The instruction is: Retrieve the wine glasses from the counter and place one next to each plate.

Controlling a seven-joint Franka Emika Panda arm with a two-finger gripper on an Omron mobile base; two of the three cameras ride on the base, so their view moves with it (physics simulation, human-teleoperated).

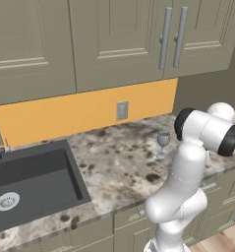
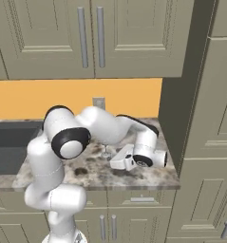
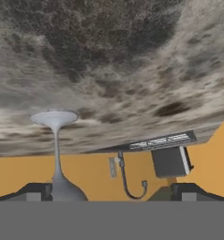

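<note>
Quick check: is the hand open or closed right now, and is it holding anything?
Hand: open, holding nothing; the wine glass stands close by its left finger tip, not gripped.

The wine glass shows whole in the left base view, left of the arm.

My left base camera sits behind me to the left, looking forward and down over the counter [image 1: 119, 162], the sink [image 1: 30, 182] and my arm at lower right. The right one looks from behind on my other side at the same counter stretch and orange backsplash [image 2: 124, 97]. My hand camera lies low, rolled upside down, close to a wine glass [image 3: 57, 154]
</note>
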